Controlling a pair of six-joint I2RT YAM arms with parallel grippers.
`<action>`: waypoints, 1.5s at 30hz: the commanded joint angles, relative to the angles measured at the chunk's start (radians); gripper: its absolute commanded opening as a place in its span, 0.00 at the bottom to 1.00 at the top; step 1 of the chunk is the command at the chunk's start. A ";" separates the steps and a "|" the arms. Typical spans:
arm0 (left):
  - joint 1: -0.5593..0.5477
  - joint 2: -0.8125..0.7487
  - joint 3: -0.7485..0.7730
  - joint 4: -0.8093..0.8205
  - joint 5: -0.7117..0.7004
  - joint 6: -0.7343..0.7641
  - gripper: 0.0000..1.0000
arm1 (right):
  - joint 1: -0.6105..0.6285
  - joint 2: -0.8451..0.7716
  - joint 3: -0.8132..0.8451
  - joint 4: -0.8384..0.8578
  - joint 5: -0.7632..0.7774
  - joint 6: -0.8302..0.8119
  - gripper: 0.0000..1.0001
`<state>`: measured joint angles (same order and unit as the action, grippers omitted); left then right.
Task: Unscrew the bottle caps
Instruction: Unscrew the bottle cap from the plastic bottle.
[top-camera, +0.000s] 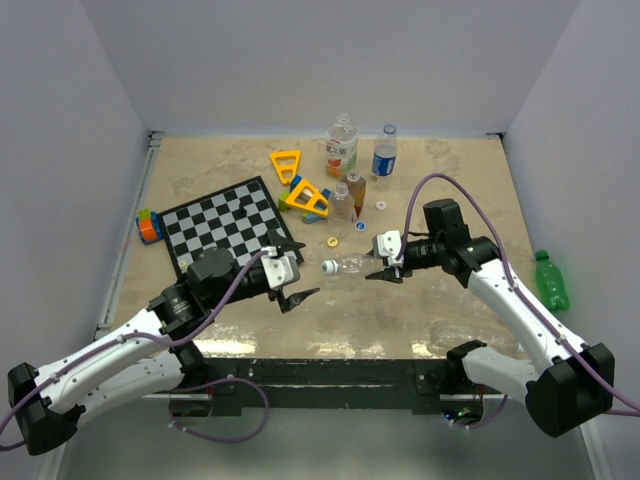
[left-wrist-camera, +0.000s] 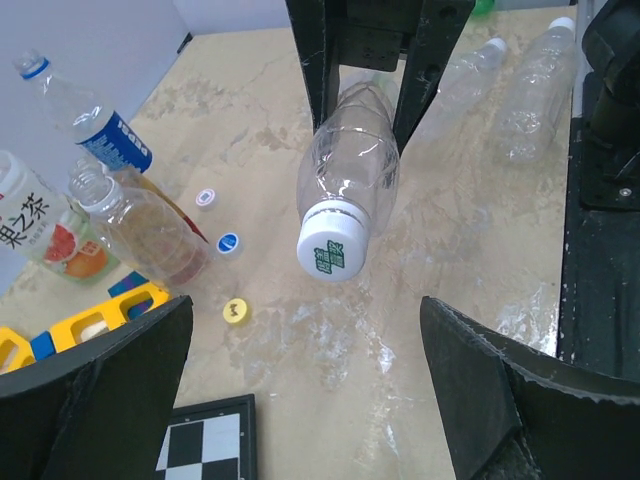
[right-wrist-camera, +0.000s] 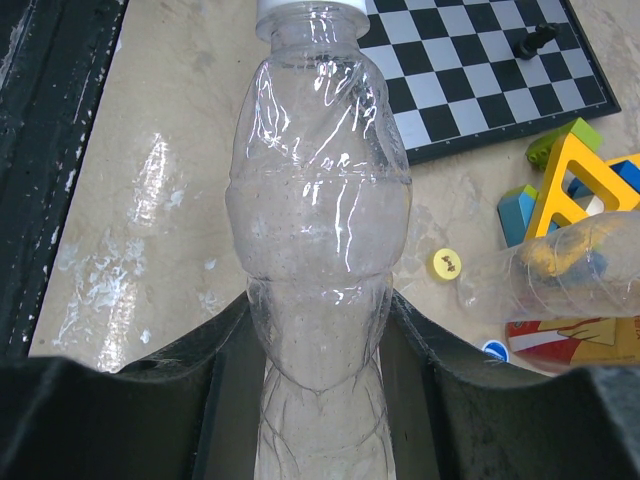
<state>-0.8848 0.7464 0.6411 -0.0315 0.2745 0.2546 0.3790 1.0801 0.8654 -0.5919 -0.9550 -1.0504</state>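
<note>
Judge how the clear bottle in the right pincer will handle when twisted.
The clear bottle looks empty, so probably very light. Its thin wall is creased, so it may buckle under the right pincer. Smooth and round, it could spin in the grip when its cap is twisted.

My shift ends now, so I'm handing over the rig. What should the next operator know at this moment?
The right gripper is shut on a clear bottle, held level, its green-printed cap pointing at the left gripper.
The left gripper is open and not touching that cap.
Done: a yellow cap, a blue cap and a white cap lie loose on the table near an uncapped orange-labelled bottle.
Left: the held bottle's cap; the blue-labelled bottle and two more clear bottles by the front edge look capped too.
</note>
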 joint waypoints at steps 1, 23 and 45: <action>0.001 0.019 -0.008 0.087 0.040 0.091 1.00 | -0.002 -0.003 0.014 -0.006 -0.002 -0.007 0.13; 0.001 0.085 -0.015 0.150 0.111 0.124 1.00 | -0.002 -0.003 0.012 -0.008 -0.004 -0.010 0.13; 0.000 0.176 0.023 0.238 0.127 0.048 0.59 | 0.000 0.001 0.011 -0.008 -0.004 -0.010 0.13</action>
<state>-0.8848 0.9337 0.6209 0.1265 0.3801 0.3233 0.3790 1.0801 0.8654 -0.5926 -0.9546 -1.0519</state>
